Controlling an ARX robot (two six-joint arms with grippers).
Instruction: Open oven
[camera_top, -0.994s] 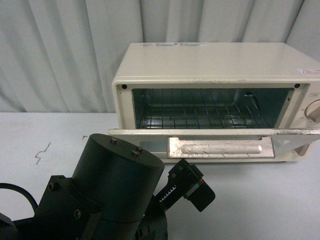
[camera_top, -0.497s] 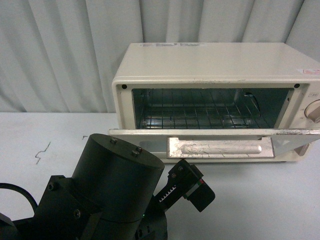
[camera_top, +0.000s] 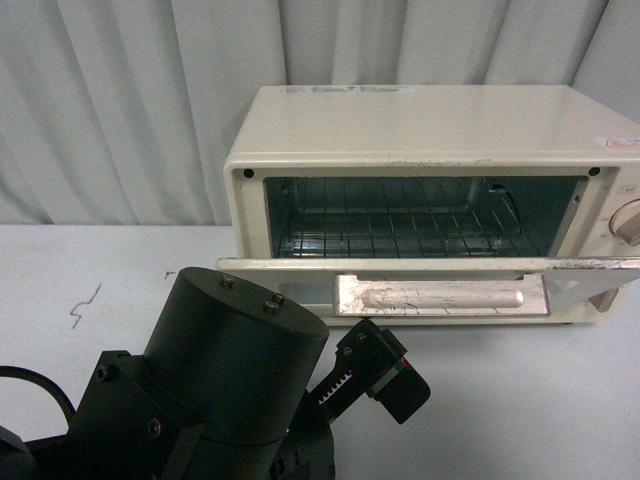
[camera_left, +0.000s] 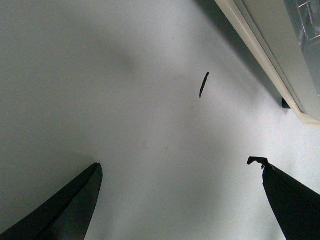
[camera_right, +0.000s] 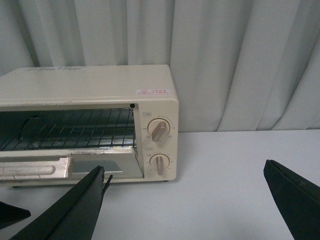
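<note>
The cream-white oven (camera_top: 420, 120) stands at the back of the table, right of centre. Its door (camera_top: 300, 264) is tilted partly open, with the metallic bar handle (camera_top: 445, 297) facing me and the wire rack (camera_top: 400, 235) showing inside. My left arm fills the near left corner, and its gripper (camera_top: 385, 375) sits low in front of the door, apart from it. In the left wrist view the left gripper (camera_left: 180, 165) is open over bare table, with the oven's lower edge (camera_left: 265, 55) at one corner. The right gripper (camera_right: 185, 167) is open and empty, facing the oven (camera_right: 85, 82) and its two knobs (camera_right: 159, 131).
The grey-white table (camera_top: 520, 400) runs out to the right and front of the oven. Pale curtains (camera_top: 130, 100) hang close behind. Small dark scratch marks (camera_top: 85, 305) lie on the table at the left, one (camera_left: 203, 84) also near the left gripper.
</note>
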